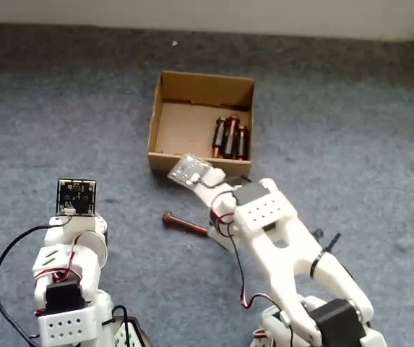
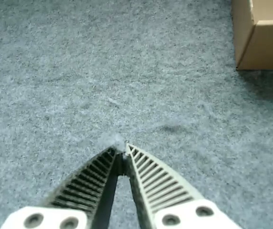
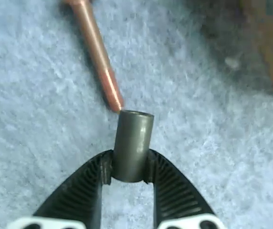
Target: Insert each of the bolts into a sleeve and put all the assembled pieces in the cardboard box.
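Right jaws grip sleeve (image 3: 132, 143) at bolt (image 3: 96, 52) tip.

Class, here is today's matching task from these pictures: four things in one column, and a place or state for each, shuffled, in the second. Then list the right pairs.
Column one:
1 bolt
2 sleeve
3 cardboard box
4 left gripper

Column two:
A shut, holding nothing
B lying loose on the grey carpet
C contains assembled pieces
D clamped in the right gripper

Pairs: 1-B, 2-D, 3-C, 4-A
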Controlling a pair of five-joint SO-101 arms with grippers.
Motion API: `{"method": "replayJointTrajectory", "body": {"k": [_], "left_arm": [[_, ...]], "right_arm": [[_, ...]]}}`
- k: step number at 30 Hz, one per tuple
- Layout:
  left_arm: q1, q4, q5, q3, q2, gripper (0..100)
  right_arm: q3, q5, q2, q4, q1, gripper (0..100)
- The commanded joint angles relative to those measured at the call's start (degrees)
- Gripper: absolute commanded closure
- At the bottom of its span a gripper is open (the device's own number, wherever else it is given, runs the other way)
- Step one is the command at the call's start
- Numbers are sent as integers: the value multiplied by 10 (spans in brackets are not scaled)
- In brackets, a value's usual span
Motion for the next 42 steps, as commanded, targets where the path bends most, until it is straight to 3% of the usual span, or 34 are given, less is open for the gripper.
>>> {"method": "replayJointTrajectory", "body": {"k": [1,8,13,33,42], "left_arm": [[-3,-11,-4,-2,-4,993],[-2,-11,-4,-2,-4,993],[-2,-11,-4,-2,-4,993],[-5,-11,-4,-2,-4,993],[-5,-11,-4,-2,-4,993]], "right_arm": [[23,5,-28,-15,39,992],[36,6,-28,-15,47,988],[40,3,-28,-15,46,885],[87,5,-27,-52,42,882],[184,2,-28,-177,43,898]]}}
